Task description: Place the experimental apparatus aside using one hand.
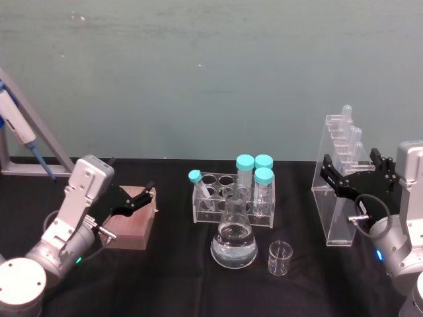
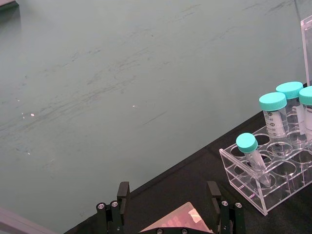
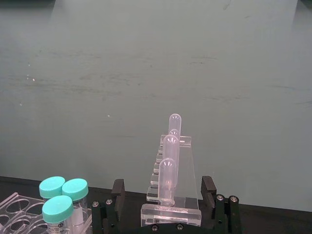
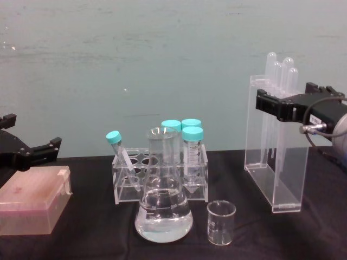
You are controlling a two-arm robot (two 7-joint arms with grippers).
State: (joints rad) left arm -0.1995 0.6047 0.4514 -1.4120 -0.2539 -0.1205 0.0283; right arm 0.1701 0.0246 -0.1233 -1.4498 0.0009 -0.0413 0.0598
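- Grasp comes first, by my read: right gripper (image 1: pixel 337 177) is up against the pipette stand (image 1: pixel 338 221), at about upper-mid height, on the right side of the black table (image 1: pixel 172 284).
- Jaws spread wide and holding nothing. In the right wrist view one finger stands either side of the stand's narrow end (image 3: pixel 170 214). One looks just beside the acrylic, the other has a small gap. Not clamped yet.
- Stand is upright w/ several plastic pipettes (image 3: pixel 168 163) hung in its slots, bulbs up.
- Rest of the apparatus: flask (image 1: pixel 234 241) w/ clear liquid at table centre-front, small beaker (image 1: pixel 280 257) just beside it toward the stand. Both are apart from the stand.
- To do it well: centre the stand btwn the fingers before closing, so it isn't shoved sideways. Close gently, since acrylic is smooth and may slip or skew.
- Grip sits high on a tall, narrow thing, so keep it vertical. Lift just clear and move slowly, or the pipettes may swing.
- Carry it away from the beaker & flask. Beaker looks light and would tip easily.
- Left gripper (image 1: pixel 142 197) idle, open, empty, over the box (image 1: pixel 132 228) at left.
- Tube rack (image 1: pixel 218 198) behind the flask, not in the way.
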